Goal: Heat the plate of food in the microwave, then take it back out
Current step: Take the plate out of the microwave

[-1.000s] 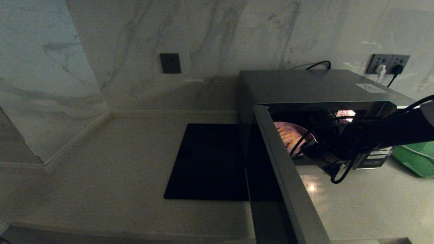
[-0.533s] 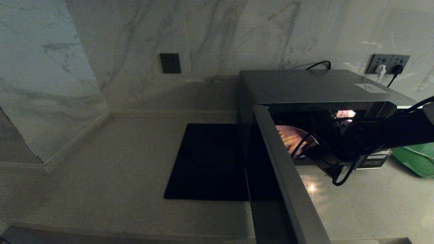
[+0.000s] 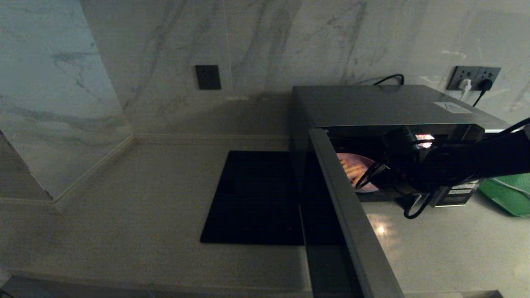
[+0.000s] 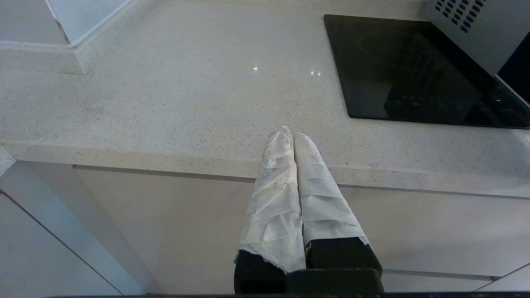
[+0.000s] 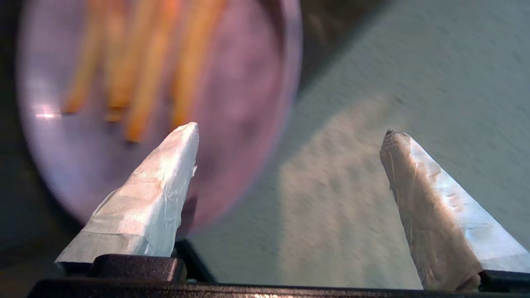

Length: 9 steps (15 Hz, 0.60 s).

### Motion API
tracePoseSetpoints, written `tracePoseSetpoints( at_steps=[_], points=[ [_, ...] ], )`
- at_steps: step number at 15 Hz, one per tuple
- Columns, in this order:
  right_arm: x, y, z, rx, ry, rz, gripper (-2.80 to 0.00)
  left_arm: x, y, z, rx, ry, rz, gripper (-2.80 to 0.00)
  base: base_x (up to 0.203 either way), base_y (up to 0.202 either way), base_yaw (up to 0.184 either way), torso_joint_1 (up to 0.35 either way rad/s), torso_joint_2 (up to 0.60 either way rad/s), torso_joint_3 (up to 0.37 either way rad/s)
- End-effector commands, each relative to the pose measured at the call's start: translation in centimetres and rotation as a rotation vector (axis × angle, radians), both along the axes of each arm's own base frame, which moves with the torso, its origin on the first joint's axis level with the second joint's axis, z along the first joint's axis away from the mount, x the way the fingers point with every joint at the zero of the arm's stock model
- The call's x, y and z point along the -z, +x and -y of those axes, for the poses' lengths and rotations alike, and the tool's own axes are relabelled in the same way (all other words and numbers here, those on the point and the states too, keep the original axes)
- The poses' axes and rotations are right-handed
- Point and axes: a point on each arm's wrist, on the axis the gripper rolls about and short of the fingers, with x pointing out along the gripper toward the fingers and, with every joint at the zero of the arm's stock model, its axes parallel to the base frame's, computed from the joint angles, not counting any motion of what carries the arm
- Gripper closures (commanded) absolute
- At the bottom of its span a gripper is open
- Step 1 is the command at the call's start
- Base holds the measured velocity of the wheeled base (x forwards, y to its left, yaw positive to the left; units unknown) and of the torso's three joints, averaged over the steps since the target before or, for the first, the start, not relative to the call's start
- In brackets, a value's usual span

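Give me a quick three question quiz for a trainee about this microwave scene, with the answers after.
1. True or false: the microwave door is shut.
2. Where is the plate of food? A) on the black mat B) inside the microwave C) on the green tray
3. Fill in: the right gripper is ___, the left gripper is ___.

Key: 1 false, the door stands open. 2 B. 3 open; shut.
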Motion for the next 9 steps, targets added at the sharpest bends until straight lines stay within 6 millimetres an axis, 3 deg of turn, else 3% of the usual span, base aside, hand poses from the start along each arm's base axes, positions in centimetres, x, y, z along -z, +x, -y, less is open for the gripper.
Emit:
tracePoseSetpoints(
  at_steps=[1,9],
  points=[
    [-0.32,0.03,-0.05,-0.003,0.013,0.013,-2.8,0.0,0.0,0.0,0.0,-0.001,0.0,0.0,0.0,0.0,0.0,0.0,0.0,0.0],
    [0.09,0.15,-0.11,0.027,0.055,0.004,-2.8,0.0,0.0,0.0,0.0,-0.001,0.0,0.0,0.0,0.0,0.0,0.0,0.0,0.0]
  ],
)
